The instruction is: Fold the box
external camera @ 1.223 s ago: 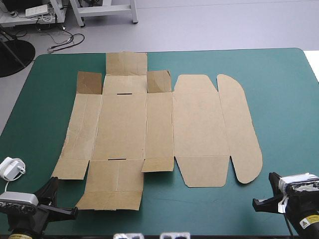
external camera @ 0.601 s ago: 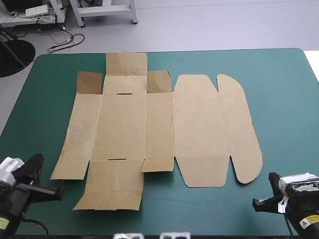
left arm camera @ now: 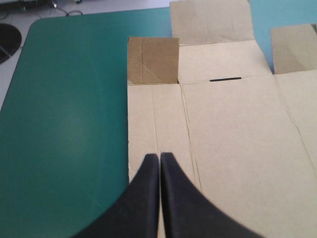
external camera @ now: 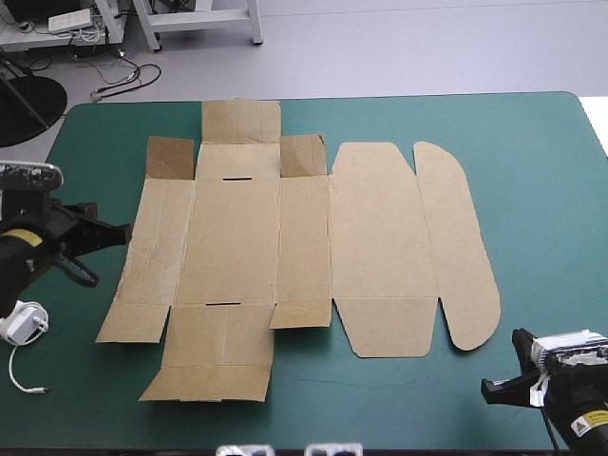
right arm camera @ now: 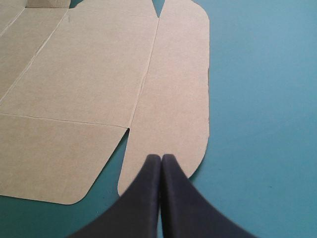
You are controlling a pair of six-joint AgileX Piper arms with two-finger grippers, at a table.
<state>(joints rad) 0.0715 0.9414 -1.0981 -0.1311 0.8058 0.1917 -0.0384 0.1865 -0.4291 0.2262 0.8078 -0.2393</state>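
The box [external camera: 304,247] lies flat and unfolded in the middle of the table [external camera: 532,171], on the teal-green cover. It is one cut sheet of matte brown board with straight score lines and some thin wrinkles on its 9 o'clock panels. Its 3 o'clock side ends in a long flap with rounded ends, and beside it is a wide panel with rounded corners. Square flaps stick out at 12 o'clock and at 6 o'clock, and two short dark slots are cut in the main panel. The two small flaps at the far corners look darker than the rest.

The left gripper [external camera: 122,231] is at the 9 o'clock edge of the box. Its black fingers are pressed together into one pointed arch [left arm camera: 159,156], over the outer strip of board, and they hold nothing. The tip does not touch the board.

The right gripper [external camera: 486,389] is at 5 o'clock from the box, near the rounded flap but apart from it. Its jaws are also fully closed and empty [right arm camera: 161,157].

A small white object [external camera: 24,321] with a thin white cord lies at 8 o'clock on the table
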